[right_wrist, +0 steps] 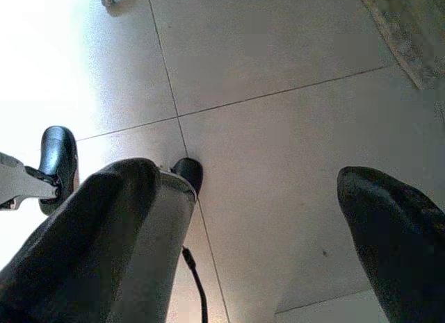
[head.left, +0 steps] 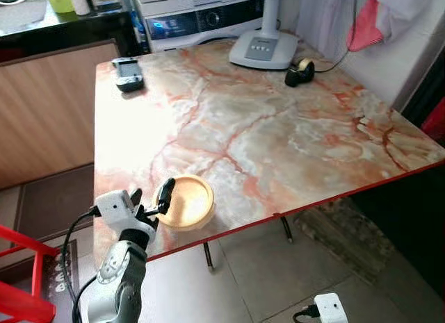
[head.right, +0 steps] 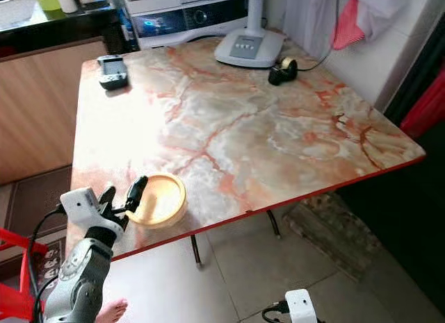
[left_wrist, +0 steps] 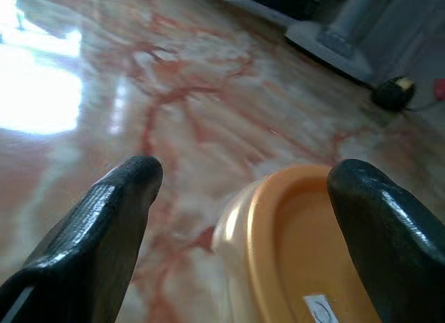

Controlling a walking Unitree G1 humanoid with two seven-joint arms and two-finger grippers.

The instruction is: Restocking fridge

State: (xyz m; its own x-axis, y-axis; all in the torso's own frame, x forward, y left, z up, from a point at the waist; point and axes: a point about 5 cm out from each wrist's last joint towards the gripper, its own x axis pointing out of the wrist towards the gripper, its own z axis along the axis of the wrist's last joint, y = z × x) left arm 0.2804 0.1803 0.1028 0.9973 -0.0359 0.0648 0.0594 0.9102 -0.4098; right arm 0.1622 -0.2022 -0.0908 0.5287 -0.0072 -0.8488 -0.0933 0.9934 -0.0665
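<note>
Marble-patterned table (head.left: 278,135) with red edge, tiled floor (head.left: 264,281) below, left hand (head.left: 149,201) open at yellow-lidded tub (head.left: 186,201)

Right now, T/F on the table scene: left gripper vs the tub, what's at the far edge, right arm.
1. The left gripper is open at the round tub with a yellow lid. True.
2. The yellow-lidded tub sits in the middle of the marble-patterned table. False: it is near the front edge, at the robot's left.
3. A white fan base stands at the far edge of the table. True.
4. The black tape dispenser lies inside the tub. False: it sits beside the fan base.
5. The right gripper holds a bottle. False: it is open over the tiled floor.
</note>
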